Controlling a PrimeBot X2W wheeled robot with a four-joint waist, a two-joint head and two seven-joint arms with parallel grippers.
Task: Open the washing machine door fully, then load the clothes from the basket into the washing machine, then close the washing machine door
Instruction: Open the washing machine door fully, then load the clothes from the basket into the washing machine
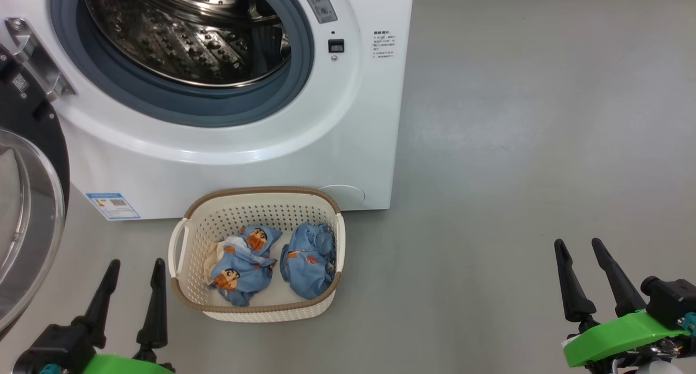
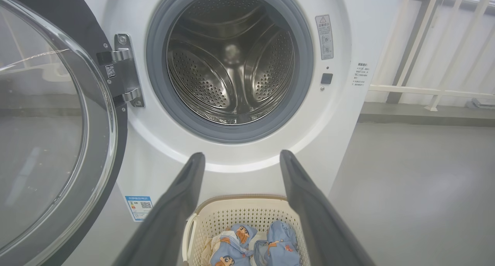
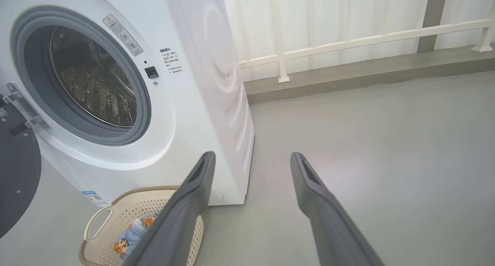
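In the head view the washing machine (image 1: 228,145) stands at the far left with its steel drum (image 1: 185,31) open to view. The washing machine door (image 1: 27,211) is swung out at the left edge, its glass bowl facing the room. The basket (image 1: 255,191) sits on the grey floor (image 1: 516,145) just in front of the machine and holds the clothes, one bundle (image 1: 244,262) on the left and the other (image 1: 308,260) on the right. The left gripper (image 1: 136,262) is near left, just beside the basket, fingers spread and holding nothing. The right gripper (image 1: 577,242) is near right, well apart from the basket, also spread and empty. In the left wrist view the left gripper (image 2: 243,154) points at the machine's front below the drum (image 2: 230,61), its fingers spread above the basket (image 2: 243,212) and the clothes (image 2: 232,246). The door (image 2: 58,142) hangs on its hinge (image 2: 123,70) at the left. In the right wrist view the right gripper (image 3: 253,154) spreads over bare floor to the right of the machine (image 3: 185,123). The basket (image 3: 139,190) and some of the clothes (image 3: 129,239) show at the lower left, and a white railing (image 3: 348,41) runs along the far wall.
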